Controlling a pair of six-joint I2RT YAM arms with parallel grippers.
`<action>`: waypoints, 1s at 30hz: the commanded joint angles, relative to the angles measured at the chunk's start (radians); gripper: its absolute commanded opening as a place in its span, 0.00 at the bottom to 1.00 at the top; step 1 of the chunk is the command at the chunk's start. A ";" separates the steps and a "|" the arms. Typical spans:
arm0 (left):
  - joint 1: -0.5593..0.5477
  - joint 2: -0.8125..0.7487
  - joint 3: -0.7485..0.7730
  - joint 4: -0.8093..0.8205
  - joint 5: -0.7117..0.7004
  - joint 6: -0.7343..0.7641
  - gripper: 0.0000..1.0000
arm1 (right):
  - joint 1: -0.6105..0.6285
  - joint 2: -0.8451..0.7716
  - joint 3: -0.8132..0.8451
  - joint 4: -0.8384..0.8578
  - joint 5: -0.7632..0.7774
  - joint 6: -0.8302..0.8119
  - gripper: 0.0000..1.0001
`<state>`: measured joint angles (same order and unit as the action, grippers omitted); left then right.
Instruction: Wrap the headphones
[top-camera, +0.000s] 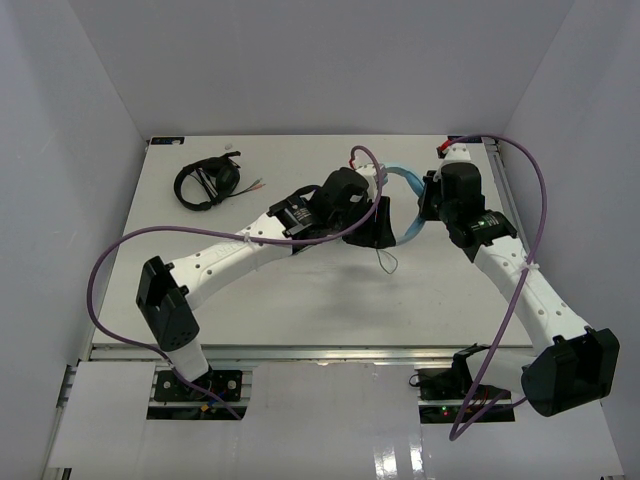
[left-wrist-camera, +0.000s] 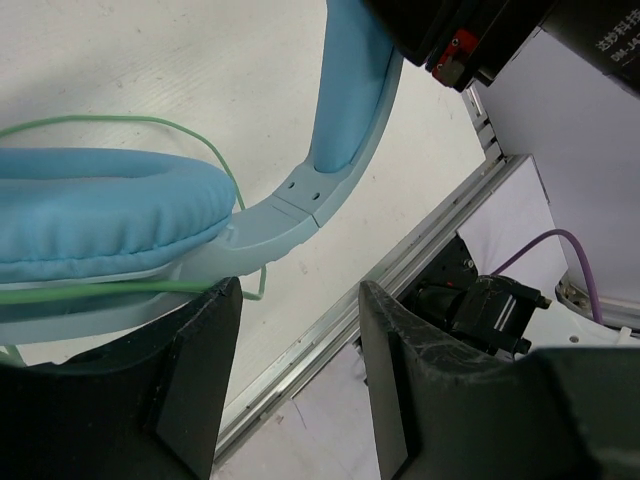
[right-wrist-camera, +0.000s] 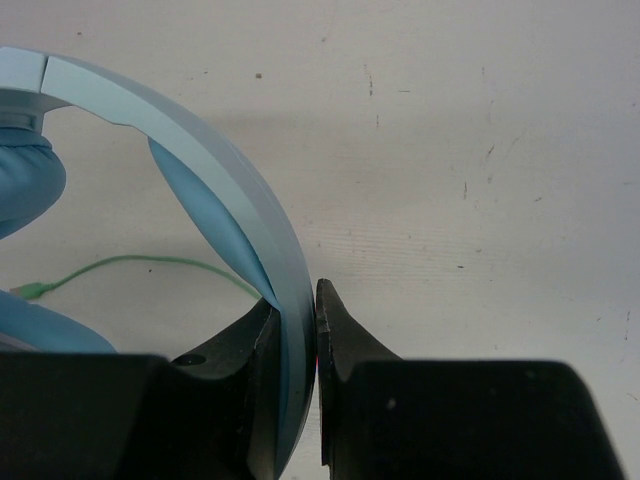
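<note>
Top view: we are holding the headphones (top-camera: 403, 175) over the far middle of the table (top-camera: 300, 300), between both arms.

Left wrist view: the left end effector (left-wrist-camera: 300, 370) is standing open and empty, just beside the ear cushion (left-wrist-camera: 100, 215) and the green cable (left-wrist-camera: 100, 291).

Right wrist view: the right end effector (right-wrist-camera: 298, 350) is clamping the headband (right-wrist-camera: 215, 165). We are recommending a firm clamp here while the left one catches the loose cable.

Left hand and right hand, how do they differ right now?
The left hand is open and holds nothing; the right hand is shut on the headband of the light blue headphones. The left hand sits beside the padded ear cup, while the right hand is on the headband's arc. Both are black and at the same headphones.
</note>
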<state>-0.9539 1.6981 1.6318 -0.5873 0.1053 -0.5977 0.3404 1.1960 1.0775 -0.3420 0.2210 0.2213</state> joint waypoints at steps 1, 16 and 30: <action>0.000 -0.063 0.019 0.029 -0.022 0.006 0.62 | -0.004 -0.044 0.012 0.103 -0.049 0.042 0.08; 0.000 -0.298 -0.041 0.053 0.045 0.112 0.67 | -0.054 -0.058 -0.031 0.108 -0.294 0.008 0.08; 0.007 -0.799 -0.481 0.098 -0.200 0.143 0.47 | -0.162 -0.043 -0.034 0.110 -0.770 -0.091 0.08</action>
<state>-0.9523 1.0541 1.2220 -0.5144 0.0112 -0.5009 0.2041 1.1702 1.0309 -0.3324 -0.3073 0.1343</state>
